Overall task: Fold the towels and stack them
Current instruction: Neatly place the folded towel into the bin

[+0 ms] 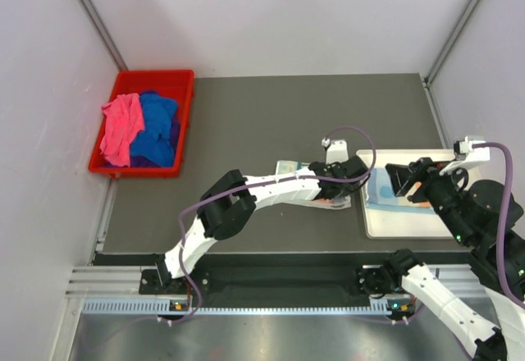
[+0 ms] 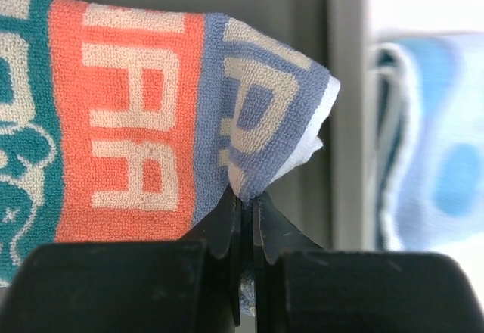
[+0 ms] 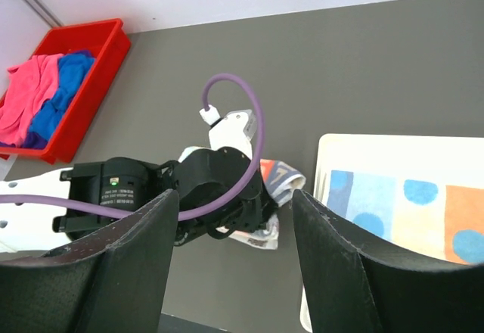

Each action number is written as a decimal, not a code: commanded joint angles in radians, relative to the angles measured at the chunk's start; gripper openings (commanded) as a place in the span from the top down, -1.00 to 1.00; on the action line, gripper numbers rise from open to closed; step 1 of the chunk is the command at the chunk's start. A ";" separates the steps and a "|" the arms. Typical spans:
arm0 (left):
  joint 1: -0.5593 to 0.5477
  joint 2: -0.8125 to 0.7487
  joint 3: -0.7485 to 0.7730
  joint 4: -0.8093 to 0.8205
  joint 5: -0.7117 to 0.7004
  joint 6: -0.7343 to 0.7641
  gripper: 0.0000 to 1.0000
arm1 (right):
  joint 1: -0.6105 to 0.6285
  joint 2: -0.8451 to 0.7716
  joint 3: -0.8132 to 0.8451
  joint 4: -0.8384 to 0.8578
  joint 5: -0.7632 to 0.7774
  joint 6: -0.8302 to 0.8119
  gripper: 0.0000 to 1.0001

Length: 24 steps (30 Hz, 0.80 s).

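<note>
- The tabletop (image 1: 271, 131) carries the whole job. The step in hand is judged to be the moving of a second, already folded towel onto the tray from just left of it.
- The red bin (image 1: 184, 90) sits well to the far left of the tray. A pink towel (image 1: 121, 127) and a blue towel (image 1: 160, 127) are heaped in it, not yet folded.
- On the tray a light blue patterned towel (image 3: 393, 212) is laid flat, which is taken as the start of the stack.
- The lettered towel (image 2: 128, 121) lies on the tabletop just beside the tray's left edge. One of its corners is lifted.
- That corner is pinched by the left fingers (image 2: 223, 223), which are closed tight on the cloth.
- The right fingers (image 3: 128, 265) are held partly apart above the tray's left side, and nothing is gripped.
- The next move is judged to call for the held towel to be carried right, onto the tray, without the cloth being dragged.
- The pinch itself is shown best by the left wrist view. The bin and the towels left in it are shown by the top and right wrist views. In the top view the lettered towel is largely hidden by the left arm.
</note>
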 commanded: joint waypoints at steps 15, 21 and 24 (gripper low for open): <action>-0.041 0.035 0.282 0.250 0.236 -0.055 1.00 | -0.008 0.010 0.084 -0.030 0.054 -0.042 -0.22; -0.045 0.083 0.376 0.261 0.279 -0.064 1.00 | -0.009 0.010 0.106 -0.037 0.066 -0.048 -0.23; -0.045 0.111 0.417 0.270 0.306 -0.078 1.00 | -0.008 0.013 0.118 -0.046 0.071 -0.049 -0.22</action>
